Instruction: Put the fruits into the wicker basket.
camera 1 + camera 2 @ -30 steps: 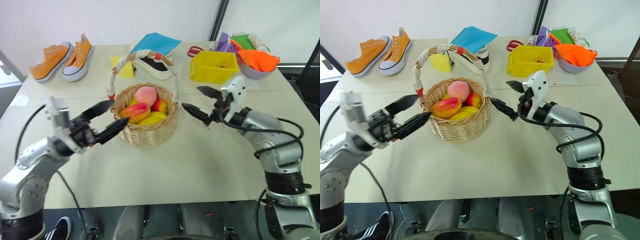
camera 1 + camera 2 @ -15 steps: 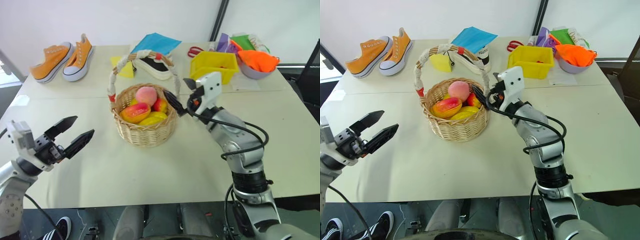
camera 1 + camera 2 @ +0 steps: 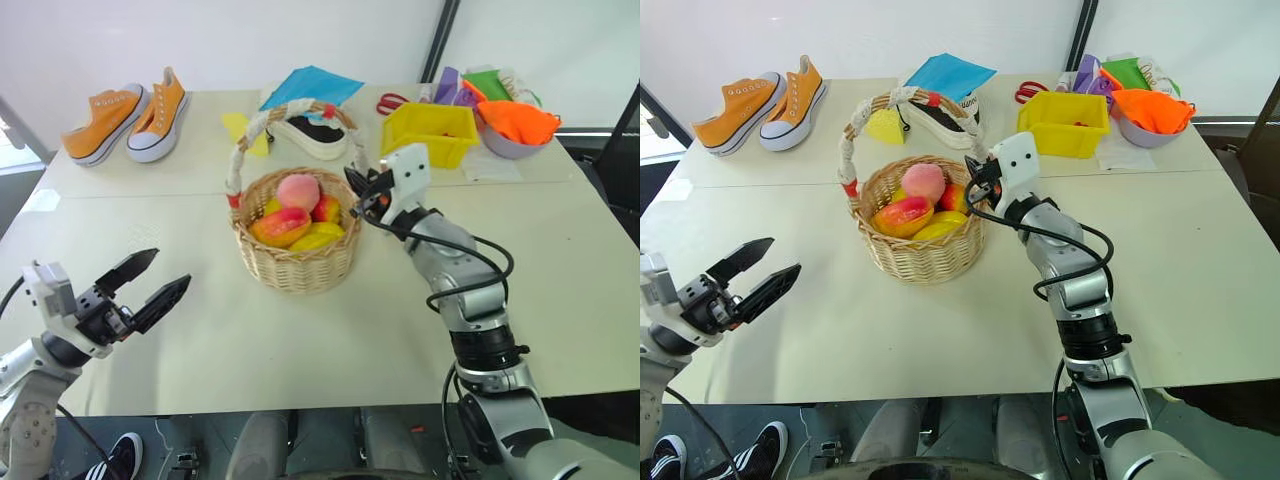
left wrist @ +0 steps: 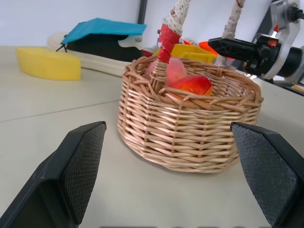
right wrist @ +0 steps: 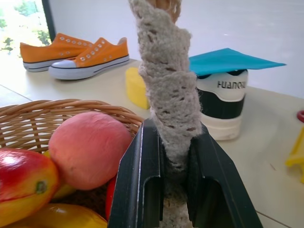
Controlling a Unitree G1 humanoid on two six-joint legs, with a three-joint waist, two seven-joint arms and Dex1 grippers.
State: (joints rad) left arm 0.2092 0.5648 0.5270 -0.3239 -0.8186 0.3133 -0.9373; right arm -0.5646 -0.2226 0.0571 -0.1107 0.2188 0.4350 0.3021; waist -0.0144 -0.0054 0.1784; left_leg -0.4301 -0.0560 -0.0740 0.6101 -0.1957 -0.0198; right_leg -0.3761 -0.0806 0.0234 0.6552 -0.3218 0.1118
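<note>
The wicker basket (image 3: 297, 258) stands mid-table with the fruits inside: a pink peach (image 3: 298, 190), a red-and-yellow mango (image 3: 280, 226) and some yellow and red pieces. My right gripper (image 3: 353, 181) is at the basket's right side, shut on the white-wrapped handle (image 5: 167, 95) just above the rim; the right wrist view has both black fingers (image 5: 138, 175) clamping it. My left gripper (image 3: 168, 270) hangs open to the left of the basket, well apart from it, with nothing between its fingers (image 4: 78, 159).
A pair of orange sneakers (image 3: 125, 118) lies at the back left. A blue sheet (image 3: 312, 86) covers a black-and-white shoe (image 3: 312, 138) behind the basket, beside a yellow piece (image 3: 247, 135). A yellow bin (image 3: 430, 132), red scissors (image 3: 390, 101) and a bowl of orange cloth (image 3: 515, 125) sit back right.
My right gripper swung left to the basket's handle and shut on it. My left gripper pulled back from the basket's left side, down and to the left, staying open.
</note>
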